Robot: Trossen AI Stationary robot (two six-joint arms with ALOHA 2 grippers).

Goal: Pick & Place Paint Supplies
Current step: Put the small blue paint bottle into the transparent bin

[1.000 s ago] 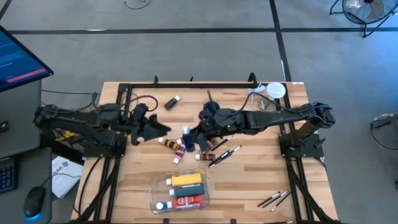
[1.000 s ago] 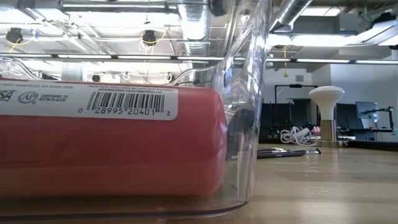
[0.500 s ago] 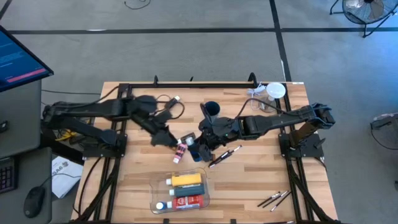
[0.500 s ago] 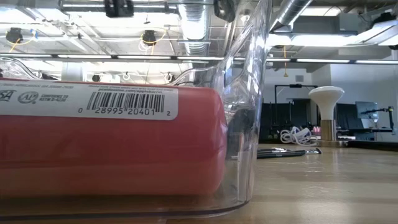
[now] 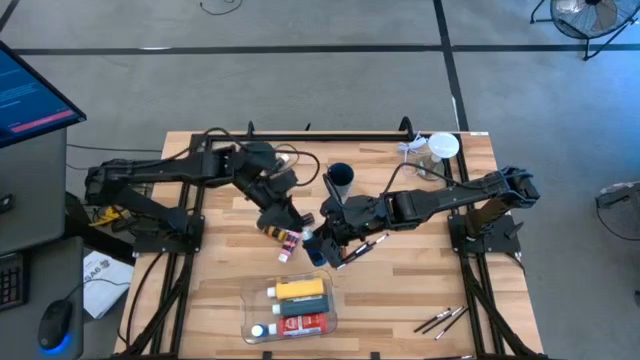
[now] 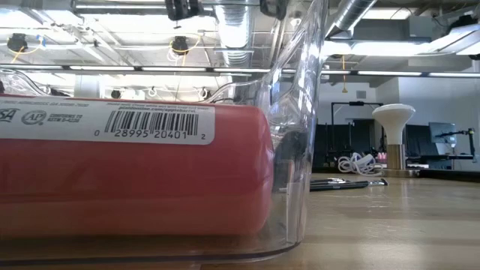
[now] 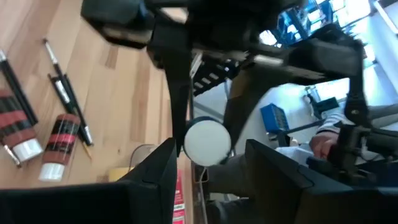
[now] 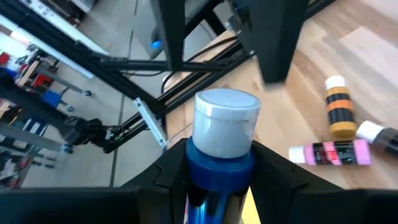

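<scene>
My right gripper [image 5: 322, 245] is over the table's middle, shut on a blue bottle [image 8: 217, 171] with a pale cap [image 8: 227, 118]. My left gripper [image 5: 296, 220] reaches in from the left and stands open just beyond that cap. In the left wrist view the cap [image 7: 206, 142] shows end-on between the two fingers, apart from them. An orange-and-black banded bottle [image 8: 339, 112] and a pink tube [image 8: 329, 152] lie on their sides on the wood below. Thin brushes [image 5: 365, 243] lie beside the right gripper. My right gripper pinches the blue bottle's body [image 8: 214, 177] just below the cap, one finger on each side. The fingers come from the table's right, slanting down. The bottle is lifted clear of the table and tilted, its cap toward my left gripper.
A clear tray [image 5: 252, 300] near the front edge holds a yellow bottle [image 5: 300, 288], a red tube [image 6: 135, 172] and others. A dark cup [image 5: 340, 177] stands behind the grippers. A clear jar with a white lid [image 5: 440, 148] is at the far right, and more brushes [image 5: 440, 320] at the near right.
My left gripper has swung out from the table's left side toward the middle, tipping downward, and now faces the blue bottle's cap. My right gripper has moved a little toward the near edge with the bottle still in its hold.
</scene>
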